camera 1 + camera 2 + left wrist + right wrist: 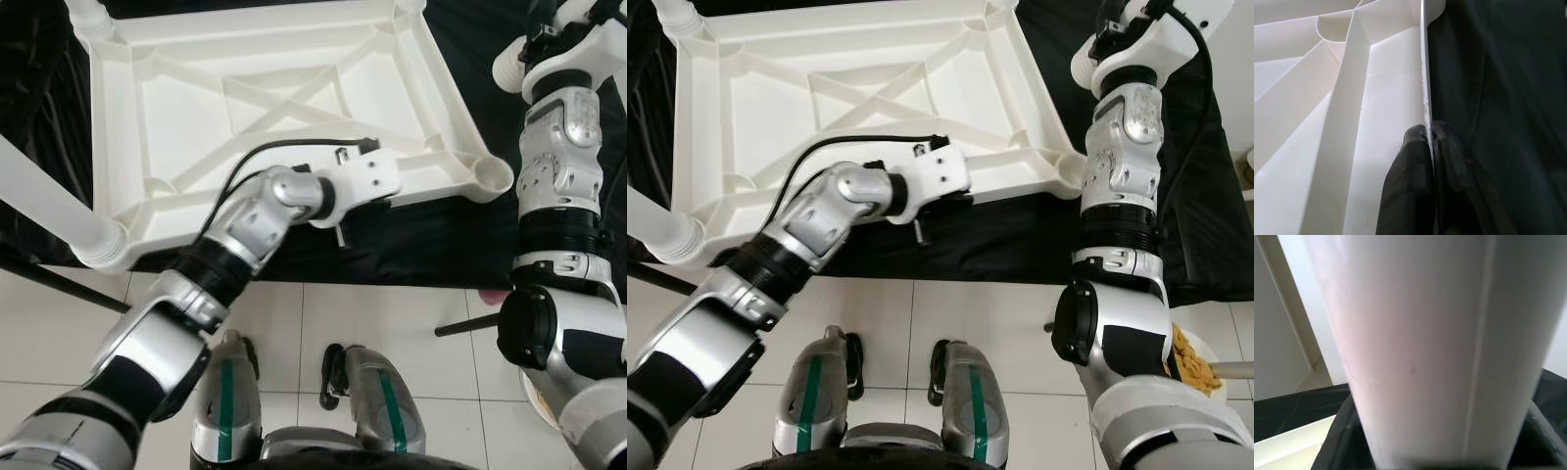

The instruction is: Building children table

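pinching the table [294, 108] rim, left tool [1428, 134] is closed; stiff, light plastic; right tool grips a leg [1420, 347].

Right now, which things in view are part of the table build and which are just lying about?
Part of the job:
- upturned white tabletop, near rim pinched by the left gripper
- fitted white leg at its near left corner
- empty corner socket
- white leg close before the right wrist camera

Lying about:
- black cloth under the tabletop
- bowl of food on the floor tiles
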### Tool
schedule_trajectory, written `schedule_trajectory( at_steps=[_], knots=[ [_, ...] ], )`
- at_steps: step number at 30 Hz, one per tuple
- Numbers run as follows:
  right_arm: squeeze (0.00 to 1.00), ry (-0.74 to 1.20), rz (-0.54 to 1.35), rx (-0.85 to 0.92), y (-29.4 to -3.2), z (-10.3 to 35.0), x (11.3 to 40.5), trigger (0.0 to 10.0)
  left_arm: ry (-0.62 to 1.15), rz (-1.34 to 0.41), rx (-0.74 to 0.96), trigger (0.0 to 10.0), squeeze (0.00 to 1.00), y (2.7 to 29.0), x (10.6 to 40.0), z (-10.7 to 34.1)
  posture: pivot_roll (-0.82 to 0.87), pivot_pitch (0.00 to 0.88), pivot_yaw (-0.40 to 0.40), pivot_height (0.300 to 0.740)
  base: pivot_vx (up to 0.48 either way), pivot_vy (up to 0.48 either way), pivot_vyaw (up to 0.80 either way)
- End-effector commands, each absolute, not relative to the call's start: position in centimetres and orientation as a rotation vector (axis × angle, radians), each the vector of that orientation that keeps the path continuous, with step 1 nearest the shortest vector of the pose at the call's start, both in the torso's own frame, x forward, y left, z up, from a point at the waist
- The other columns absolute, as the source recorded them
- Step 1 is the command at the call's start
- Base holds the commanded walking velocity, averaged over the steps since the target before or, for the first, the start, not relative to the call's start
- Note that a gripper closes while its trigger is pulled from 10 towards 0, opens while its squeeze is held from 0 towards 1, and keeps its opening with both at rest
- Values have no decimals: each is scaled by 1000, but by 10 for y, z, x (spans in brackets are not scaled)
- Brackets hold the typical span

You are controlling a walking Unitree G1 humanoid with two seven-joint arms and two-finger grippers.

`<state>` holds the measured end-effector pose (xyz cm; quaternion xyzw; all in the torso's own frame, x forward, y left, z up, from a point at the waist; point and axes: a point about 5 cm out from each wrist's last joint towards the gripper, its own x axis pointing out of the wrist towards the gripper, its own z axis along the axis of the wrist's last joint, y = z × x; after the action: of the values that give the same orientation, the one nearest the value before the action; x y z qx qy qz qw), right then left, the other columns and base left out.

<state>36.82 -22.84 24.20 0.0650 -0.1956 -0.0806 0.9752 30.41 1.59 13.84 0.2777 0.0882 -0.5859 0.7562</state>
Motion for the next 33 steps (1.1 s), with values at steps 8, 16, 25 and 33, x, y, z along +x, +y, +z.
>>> schedule_trajectory(
  at_steps=[8, 16, 25, 33],
  knots=[
    [0, -388, -146, 140, -226, 243, 371, 10000, 344, -1038, 589, 1490, 0, 81, 325, 125, 86, 71, -69, 740, 0, 0, 0],
    [0, -387, -143, 138, -226, 243, 371, 10000, 343, -995, 584, 2157, 0, 106, 326, 133, 88, 74, -76, 740, 0, 0, 0],
    [0, -385, -136, 136, -226, 243, 373, 10000, 289, -1131, 591, 2392, 0, 99, 308, 143, 90, 74, -78, 740, 0, 0, 0],
    [0, -382, -134, 133, -226, 244, 374, 10000, 233, -1222, 583, 9451, 0, 92, 298, 155, 94, 72, -80, 740, 0, 0, 0]
  ],
)
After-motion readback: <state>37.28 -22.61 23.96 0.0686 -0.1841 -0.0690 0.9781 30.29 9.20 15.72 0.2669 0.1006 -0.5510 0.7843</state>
